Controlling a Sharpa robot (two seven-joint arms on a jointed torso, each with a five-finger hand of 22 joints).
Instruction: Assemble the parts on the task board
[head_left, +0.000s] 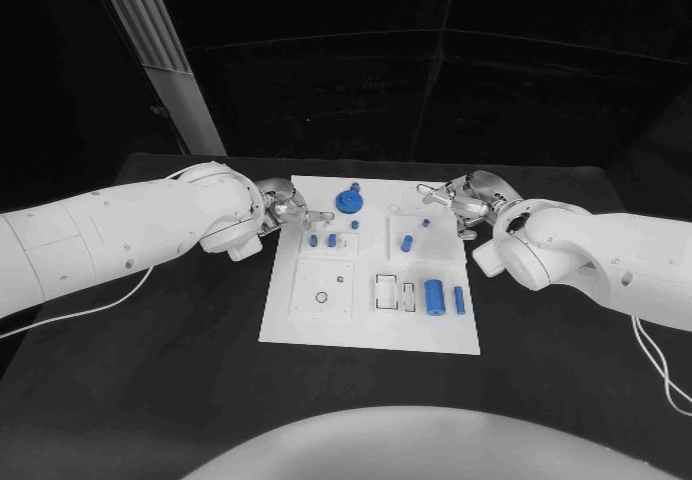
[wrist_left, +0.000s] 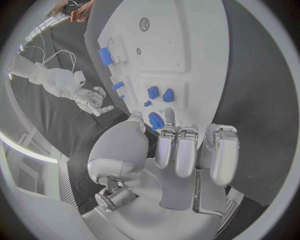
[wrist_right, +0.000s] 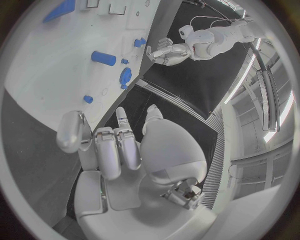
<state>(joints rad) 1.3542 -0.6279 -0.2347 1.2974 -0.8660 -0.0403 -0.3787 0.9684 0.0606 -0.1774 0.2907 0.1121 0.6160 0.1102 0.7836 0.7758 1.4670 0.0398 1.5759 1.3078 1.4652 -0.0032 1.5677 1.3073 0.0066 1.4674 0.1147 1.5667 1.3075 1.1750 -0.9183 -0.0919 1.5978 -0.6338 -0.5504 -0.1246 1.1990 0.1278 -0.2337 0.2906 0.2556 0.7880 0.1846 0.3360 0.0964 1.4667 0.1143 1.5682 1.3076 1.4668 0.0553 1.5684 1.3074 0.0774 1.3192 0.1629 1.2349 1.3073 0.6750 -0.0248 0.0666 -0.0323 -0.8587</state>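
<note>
Task board parts unplaced, both hands poised at the far corners

Task board lying flat in the centre of the black tabletop, a white plate with blue parts scattered over its upper and right portions. Round blue knob standing near the top centre of the board; small blue pegs left of centre; a short blue cylinder right of centre; a larger blue cylinder and a slimmer one toward the lower right, beside empty rectangular recesses.

Judged step: approach and choice of a first part, no grasp begun. Best done by committing one robot hand at a time, descending straight over a single piece, closing on its sides rather than its ends, and keeping the other robot hand off the board so nothing gets knocked. Likely worth starting with the knob or the pegs, closest to the left side. Risk: small pegs rolling or tipping if brushed.

Left robot hand hovering at the board's upper left edge, just beside the pegs; in the left wrist view fingers apart and gently curved, nothing held. Right robot hand at the upper right corner of the board; in the right wrist view fingers likewise loose and empty. Contact with the board not discernible for either.
</note>
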